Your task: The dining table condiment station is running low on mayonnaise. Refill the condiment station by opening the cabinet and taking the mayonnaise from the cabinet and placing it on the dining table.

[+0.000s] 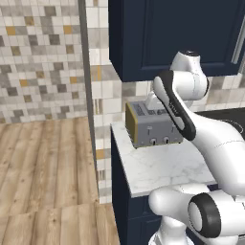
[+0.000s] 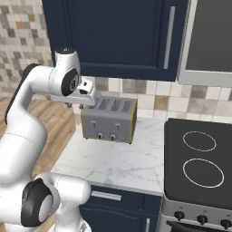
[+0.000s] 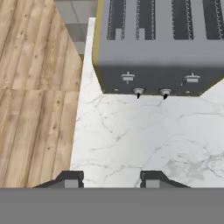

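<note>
gripper (image 3: 110,178) empty, jaws slightly apart, above counter (image 3: 144,140) before toaster (image 3: 162,48).

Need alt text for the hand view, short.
Looking down on a grey four-slot toaster standing on a white marble counter, with wood floor left of the counter's edge. Two dark fingers rise at the bottom, nothing between them.

Grey toaster (image 2: 108,120) blocking the table's (image 2: 122,163) back, bare marble in front, closed cabinet (image 2: 122,36) overhead

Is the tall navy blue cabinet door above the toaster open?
No, the navy blue wall cabinet sits shut, its flat door flush, with the long silver bar handle untouched.
</note>
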Controlling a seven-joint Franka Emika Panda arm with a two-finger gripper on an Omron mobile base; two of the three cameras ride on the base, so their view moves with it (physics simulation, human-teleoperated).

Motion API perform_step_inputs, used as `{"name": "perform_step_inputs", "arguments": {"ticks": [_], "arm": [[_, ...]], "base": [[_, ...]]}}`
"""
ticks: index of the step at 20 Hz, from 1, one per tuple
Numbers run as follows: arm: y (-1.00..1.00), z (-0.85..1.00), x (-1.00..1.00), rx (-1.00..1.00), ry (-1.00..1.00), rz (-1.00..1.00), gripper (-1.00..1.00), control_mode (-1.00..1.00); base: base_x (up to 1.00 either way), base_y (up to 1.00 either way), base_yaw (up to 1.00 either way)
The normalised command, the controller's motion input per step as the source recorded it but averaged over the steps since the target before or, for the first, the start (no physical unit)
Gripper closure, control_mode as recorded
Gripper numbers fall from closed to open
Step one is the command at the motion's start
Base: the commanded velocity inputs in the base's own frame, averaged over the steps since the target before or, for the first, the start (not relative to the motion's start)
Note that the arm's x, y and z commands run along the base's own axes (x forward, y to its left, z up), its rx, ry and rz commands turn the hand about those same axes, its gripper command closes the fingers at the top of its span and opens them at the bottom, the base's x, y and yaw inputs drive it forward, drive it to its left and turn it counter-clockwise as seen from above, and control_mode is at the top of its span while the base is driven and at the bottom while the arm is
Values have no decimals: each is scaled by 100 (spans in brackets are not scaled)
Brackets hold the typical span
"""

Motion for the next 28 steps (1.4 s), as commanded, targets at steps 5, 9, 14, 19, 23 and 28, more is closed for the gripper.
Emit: {"name": "perform_step_inputs", "arguments": {"ticks": [5, 9, 14, 19, 23, 28], "arm": [[-2, 1, -29, 0, -14, 0, -100, -100], [-86, 3, -51, -1, -63, 16, -100, -100], [-100, 13, -26, 0, -52, 11, -100, -100], [-100, 7, 0, 2, -36, 1, -100, -100], [-72, 0, -5, 0, -35, 0, -100, -100], [-75, 19, -4, 1, -33, 0, -100, -100]], "base": [[0, 0, 0], [0, 0, 0], [0, 0, 0], [0, 0, 0], [0, 0, 0], [0, 0, 0]]}}
